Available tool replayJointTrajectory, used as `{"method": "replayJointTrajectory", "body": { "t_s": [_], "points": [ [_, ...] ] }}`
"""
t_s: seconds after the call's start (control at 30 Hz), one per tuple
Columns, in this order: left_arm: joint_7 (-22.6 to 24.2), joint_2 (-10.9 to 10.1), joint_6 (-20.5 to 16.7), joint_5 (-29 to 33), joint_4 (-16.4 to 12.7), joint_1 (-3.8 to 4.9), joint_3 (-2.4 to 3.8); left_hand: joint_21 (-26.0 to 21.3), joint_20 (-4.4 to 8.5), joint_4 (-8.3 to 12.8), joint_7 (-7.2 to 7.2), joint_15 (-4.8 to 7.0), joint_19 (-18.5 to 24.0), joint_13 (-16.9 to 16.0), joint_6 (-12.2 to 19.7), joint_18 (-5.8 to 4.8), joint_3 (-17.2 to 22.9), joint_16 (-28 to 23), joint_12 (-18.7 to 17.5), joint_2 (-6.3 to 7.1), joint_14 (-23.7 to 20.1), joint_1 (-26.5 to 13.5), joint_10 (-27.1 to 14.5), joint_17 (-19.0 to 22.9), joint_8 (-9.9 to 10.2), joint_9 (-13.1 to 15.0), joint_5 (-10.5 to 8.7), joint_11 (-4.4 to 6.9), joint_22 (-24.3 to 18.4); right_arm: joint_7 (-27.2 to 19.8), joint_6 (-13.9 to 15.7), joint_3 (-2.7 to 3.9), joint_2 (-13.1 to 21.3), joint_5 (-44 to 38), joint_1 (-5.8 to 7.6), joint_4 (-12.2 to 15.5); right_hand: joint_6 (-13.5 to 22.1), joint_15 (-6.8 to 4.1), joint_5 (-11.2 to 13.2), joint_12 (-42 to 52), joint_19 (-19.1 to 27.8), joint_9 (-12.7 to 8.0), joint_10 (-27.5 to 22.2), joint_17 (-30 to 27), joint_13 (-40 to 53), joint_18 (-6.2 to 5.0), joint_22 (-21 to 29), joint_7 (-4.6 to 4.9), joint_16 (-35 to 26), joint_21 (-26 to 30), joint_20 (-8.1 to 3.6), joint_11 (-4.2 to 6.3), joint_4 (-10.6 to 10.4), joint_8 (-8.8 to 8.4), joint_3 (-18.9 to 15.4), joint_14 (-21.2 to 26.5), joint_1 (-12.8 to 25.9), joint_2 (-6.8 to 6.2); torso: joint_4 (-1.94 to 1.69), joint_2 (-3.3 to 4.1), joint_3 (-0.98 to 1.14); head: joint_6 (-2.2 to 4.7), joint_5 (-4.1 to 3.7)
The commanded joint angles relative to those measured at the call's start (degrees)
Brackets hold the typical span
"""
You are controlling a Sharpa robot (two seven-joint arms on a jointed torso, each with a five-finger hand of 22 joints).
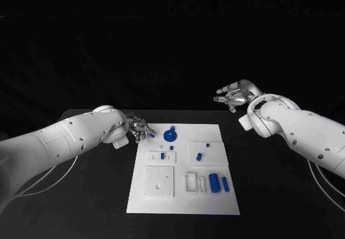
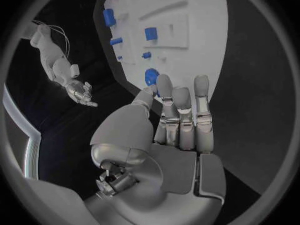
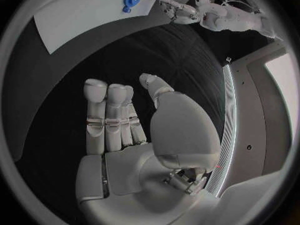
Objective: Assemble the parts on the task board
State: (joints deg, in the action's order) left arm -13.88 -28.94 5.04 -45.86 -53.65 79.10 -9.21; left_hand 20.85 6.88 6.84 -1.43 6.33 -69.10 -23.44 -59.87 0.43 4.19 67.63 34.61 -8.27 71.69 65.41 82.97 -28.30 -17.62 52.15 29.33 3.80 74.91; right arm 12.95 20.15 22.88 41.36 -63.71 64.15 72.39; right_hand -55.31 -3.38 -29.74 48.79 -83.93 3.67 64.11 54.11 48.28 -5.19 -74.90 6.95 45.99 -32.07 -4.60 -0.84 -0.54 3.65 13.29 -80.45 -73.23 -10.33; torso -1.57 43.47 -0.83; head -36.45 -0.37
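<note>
The left hand holds a small blue part at its fingertips, left of the round blue part in the upper middle of the task board. It should carry the small part toward the front of the board. The right hand waits open, upper right.

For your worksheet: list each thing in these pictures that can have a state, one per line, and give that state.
left hand: nearly closed, holding a small blue part, at the board's far left corner.
right hand: fingers apart, empty, raised beyond the board's far right corner.
task board: flat on the table.
round blue part: lying on the board's far end.
two blue cylinders: lying side by side near the board's right edge.
</note>
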Motion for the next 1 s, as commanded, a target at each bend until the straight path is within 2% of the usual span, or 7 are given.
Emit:
{"method": "replayJointTrajectory", "body": {
  "t_s": [0.03,0.27,0.4,0.43,0.7,0.9,1.0],
  "points": [
    [-2.8,-1.9,-9.0,3.1,-4.4,0.16,0.01,0.3,0.26,3.6,1.88,-0.01,-0.3,0.0,-2.6,-0.10,3.5,0.2,-0.3,-0.07,0.6,-0.5,0.9,-0.1,0.5,-0.3,0.13,0.04,1.1,-0.1,-0.8,0.04,0.1,-0.2,0.01,0.0,-0.4,-0.29,-0.4,0.0,-2.4,0.1,0.1,0.1,0.0,-0.53,-4.1,0.09,-0.2,-0.2,-0.14,0.45,0.1,-0.06,0.0,0.1,0.4,-0.08,-0.29,-0.59,-0.15,-0.40,0.07],
    [-5.1,-7.0,-17.7,3.4,-14.0,-0.17,-0.73,1.0,0.34,4.2,2.02,0.17,-0.8,-0.3,-3.8,0.09,3.2,0.4,-0.3,-0.07,1.5,-0.5,2.0,-0.5,1.4,-2.0,0.00,0.21,1.2,0.0,-1.1,0.04,0.3,-0.1,0.00,-0.1,-0.4,-0.29,-0.4,0.0,-2.4,0.1,0.1,0.1,0.0,-0.53,-4.1,0.09,-0.2,-0.2,-0.14,0.45,0.1,-0.06,0.0,0.1,0.4,-0.08,-0.50,-1.19,-0.31,-0.87,0.18],
    [-5.3,-9.2,-22.6,2.7,-18.4,-0.36,-2.34,1.6,0.46,4.5,2.15,0.34,-1.2,-0.6,-4.6,0.19,2.9,0.5,-0.3,0.03,2.2,-0.5,2.7,-0.8,1.7,-3.5,0.03,0.34,1.2,0.0,-1.3,0.03,0.3,-0.1,-0.04,-0.1,-0.4,-0.29,-0.4,0.0,-2.4,0.1,0.1,0.1,0.0,-0.53,-4.1,0.09,-0.2,-0.2,-0.14,0.45,0.1,-0.06,0.0,0.1,0.4,-0.08,-0.64,-1.62,-0.40,-1.12,0.33],
    [-5.3,-9.8,-24.8,2.3,-20.0,-0.48,-3.04,1.9,0.57,4.7,2.24,0.47,-1.5,-0.7,-4.9,0.23,2.9,0.8,0.0,0.12,2.7,-0.4,3.0,-1.0,1.8,-4.0,0.21,0.52,1.2,0.0,-1.3,0.03,0.3,-0.1,-0.08,-0.2,-0.4,-0.29,-0.4,0.0,-2.4,0.1,0.1,0.1,0.0,-0.53,-4.1,0.09,-0.2,-0.2,-0.14,0.45,0.1,-0.06,0.0,0.1,0.4,-0.08,-0.72,-1.79,-0.46,-1.30,0.36],
    [-4.9,-11.2,-32.1,-0.5,-24.3,-2.11,-4.31,3.5,0.78,5.5,2.33,0.73,-1.8,-1.2,-6.9,0.42,2.0,0.6,1.1,0.54,4.0,0.4,3.4,-1.8,3.0,-9.6,0.14,0.77,1.2,0.1,-1.5,0.02,0.5,-0.1,-0.20,-0.3,-0.4,-0.29,-0.4,0.0,-2.4,0.1,0.1,0.1,0.0,-0.53,-4.1,0.09,-0.2,-0.2,-0.14,0.45,0.1,-0.06,0.0,0.1,0.4,-0.08,-1.07,-2.34,-0.56,-1.78,0.47],
    [-4.9,-11.1,-34.5,-2.4,-25.9,-3.71,-4.59,4.0,0.76,5.8,2.37,0.74,-1.7,-0.9,-7.2,0.56,1.6,0.1,1.4,0.57,4.4,0.6,3.5,-2.4,2.4,-11.8,0.32,0.90,1.1,0.1,-1.6,0.00,0.5,0.0,-0.33,-0.4,-0.4,-0.28,-0.4,0.0,-2.4,0.1,0.1,0.1,0.1,-0.51,-4.1,0.09,-0.2,-0.3,-0.13,0.44,0.1,-0.06,0.0,0.1,0.5,-0.05,-1.07,-2.50,-0.62,-2.10,0.39],
    [-5.2,-10.8,-34.7,-3.3,-26.3,-4.23,-4.64,4.1,0.69,6.0,2.37,0.72,-1.7,-0.7,-7.5,0.63,1.5,-0.2,1.5,0.54,4.5,0.6,3.5,-2.7,2.3,-13.0,0.18,0.88,1.1,0.1,-1.7,0.00,0.6,0.0,-0.39,-0.4,-0.4,-0.28,-0.4,0.0,-2.4,0.1,0.1,0.1,0.1,-0.51,-4.1,0.09,-0.2,-0.3,-0.13,0.44,0.1,-0.06,0.0,0.1,0.5,-0.05,-1.04,-2.45,-0.52,-2.10,0.41]
  ]
}}
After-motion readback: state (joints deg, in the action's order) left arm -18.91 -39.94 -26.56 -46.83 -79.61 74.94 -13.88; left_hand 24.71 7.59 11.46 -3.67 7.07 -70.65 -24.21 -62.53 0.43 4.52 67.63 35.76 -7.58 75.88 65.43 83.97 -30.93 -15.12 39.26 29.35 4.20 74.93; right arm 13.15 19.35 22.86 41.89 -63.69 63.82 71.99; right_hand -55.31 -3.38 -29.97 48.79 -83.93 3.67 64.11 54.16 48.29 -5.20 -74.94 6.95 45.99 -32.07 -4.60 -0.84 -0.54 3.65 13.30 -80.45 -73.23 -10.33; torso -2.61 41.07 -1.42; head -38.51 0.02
